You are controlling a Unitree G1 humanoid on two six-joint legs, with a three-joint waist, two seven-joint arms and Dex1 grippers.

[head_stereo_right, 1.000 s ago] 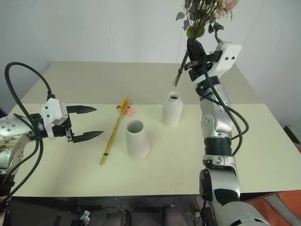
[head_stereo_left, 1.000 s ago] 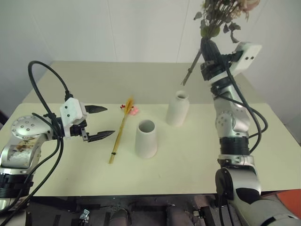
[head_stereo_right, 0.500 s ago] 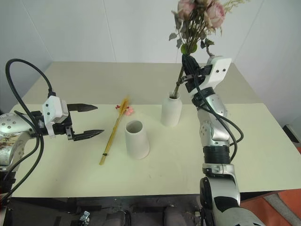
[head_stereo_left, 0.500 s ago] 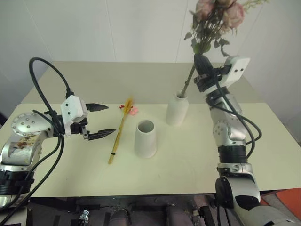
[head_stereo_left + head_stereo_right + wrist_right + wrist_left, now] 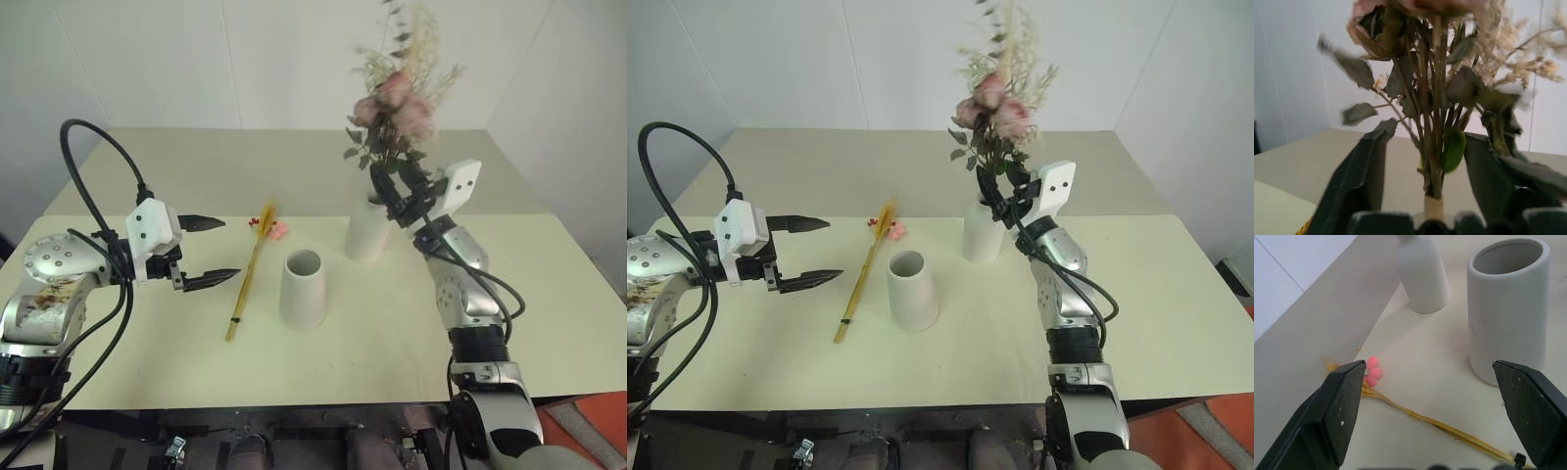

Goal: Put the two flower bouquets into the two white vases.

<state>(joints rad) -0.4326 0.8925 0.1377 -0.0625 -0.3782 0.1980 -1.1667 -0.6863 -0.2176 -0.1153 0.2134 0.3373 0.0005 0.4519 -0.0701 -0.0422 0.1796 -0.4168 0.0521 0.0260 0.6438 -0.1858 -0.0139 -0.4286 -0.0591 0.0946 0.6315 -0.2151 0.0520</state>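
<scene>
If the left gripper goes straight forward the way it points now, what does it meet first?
Probably the wide-mouthed vase: it stands ahead of the open left gripper. The yellow plume bouquet lies lower on the table, so the gripper may pass above it; depth is unclear.

Two white vases stand on one tabletop (image 5: 392,333): a narrow-necked bottle vase (image 5: 367,233) farther back and a wide-mouthed cone vase (image 5: 303,288) nearer. Two bouquets are present: one rose bunch (image 5: 397,117) standing in the bottle vase, one yellow plume (image 5: 251,274) lying to the left. Two grippers, left (image 5: 213,253) and right (image 5: 402,186), flank them.
</scene>
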